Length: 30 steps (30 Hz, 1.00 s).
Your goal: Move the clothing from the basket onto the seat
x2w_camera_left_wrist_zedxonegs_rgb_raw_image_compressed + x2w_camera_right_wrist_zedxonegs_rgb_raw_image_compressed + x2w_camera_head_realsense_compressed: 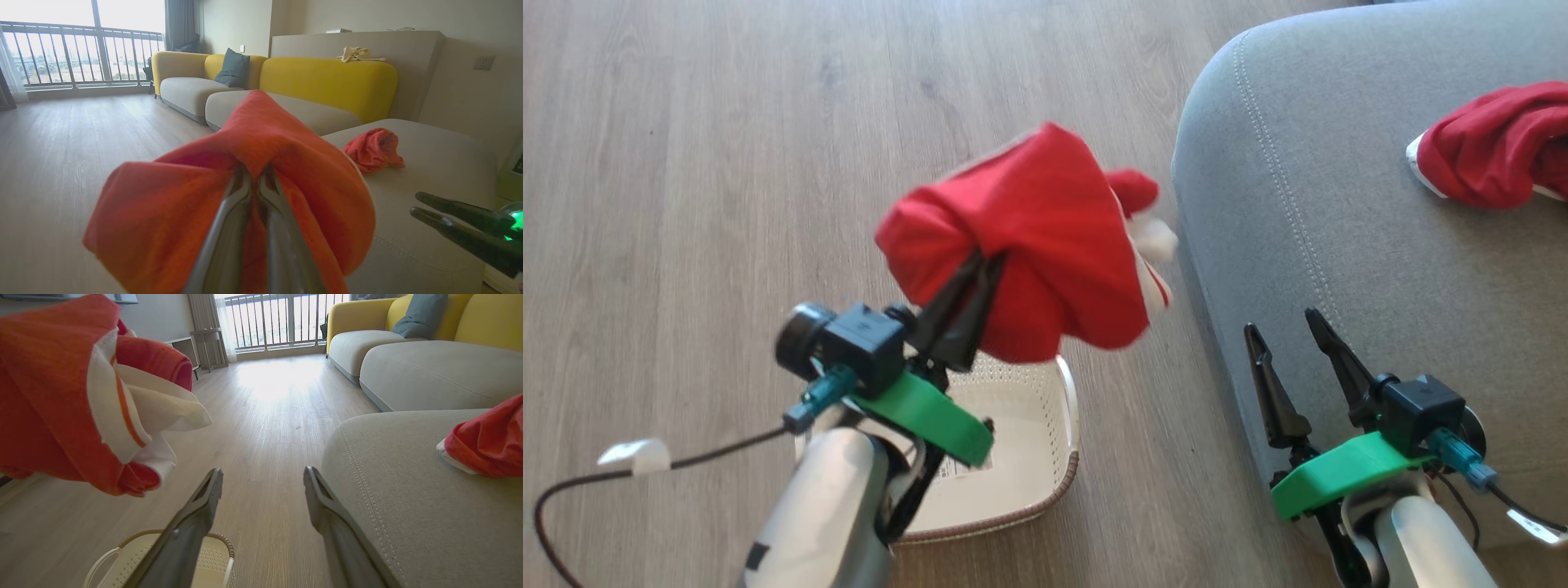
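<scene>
The left gripper (984, 263) is clamped on a bright red garment (1029, 229), its fingers pinched into a gathered knot of cloth. The soft fabric balloons around the fingertips in loose folds, and a white trim band with a thin red stripe hangs on the side facing the right gripper (1281, 320). Below the left gripper sits the cream basket (1068, 425) on the wood floor (686, 163). The right gripper stands wide, holding nothing, at the edge of the grey seat (1339, 212). Ahead of it, to its right, a second red garment (1494, 147) lies crumpled on the cushion.
</scene>
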### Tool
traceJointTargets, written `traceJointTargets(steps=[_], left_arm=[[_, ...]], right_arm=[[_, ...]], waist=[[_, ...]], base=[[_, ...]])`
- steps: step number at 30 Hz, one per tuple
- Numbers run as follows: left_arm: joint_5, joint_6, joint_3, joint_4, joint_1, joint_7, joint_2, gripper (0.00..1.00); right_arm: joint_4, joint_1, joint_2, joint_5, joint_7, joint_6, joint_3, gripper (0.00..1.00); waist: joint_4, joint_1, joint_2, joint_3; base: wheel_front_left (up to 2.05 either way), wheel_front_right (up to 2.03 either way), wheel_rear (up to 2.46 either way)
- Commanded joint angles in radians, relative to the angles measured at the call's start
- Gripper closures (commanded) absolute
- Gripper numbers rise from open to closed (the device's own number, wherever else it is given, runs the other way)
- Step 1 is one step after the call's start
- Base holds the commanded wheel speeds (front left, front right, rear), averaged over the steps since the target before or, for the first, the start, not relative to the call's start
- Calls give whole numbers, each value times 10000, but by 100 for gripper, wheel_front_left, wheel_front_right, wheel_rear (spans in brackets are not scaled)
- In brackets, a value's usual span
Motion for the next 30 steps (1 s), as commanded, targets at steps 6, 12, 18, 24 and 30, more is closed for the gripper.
traceJointTargets(steps=[6,12,18,24,30], left_arm=[[-238,-10,-93,-639,63,-124,60,100],[-320,-11,-172,-866,279,-124,53,100],[-383,-11,-182,-940,280,-124,51,100],[-412,-11,-106,-1013,240,-124,50,100],[-462,-11,-18,-1152,268,-124,50,100]], right_arm=[[-328,-45,-119,80,-65,-2,248,0],[-316,35,-157,82,-65,-2,242,0],[-339,31,-183,70,-65,-2,262,0],[-388,25,-228,39,-65,-2,171,0],[-420,55,-259,-4,-65,-2,99,0]], waist=[[-24,1,-1,-96],[-71,1,-1,-214],[-88,1,-1,-234],[-71,1,-1,-214],[-56,1,-1,-237]], base=[[0,0,0],[0,0,0],[0,0,0],[0,0,0],[0,0,0]])
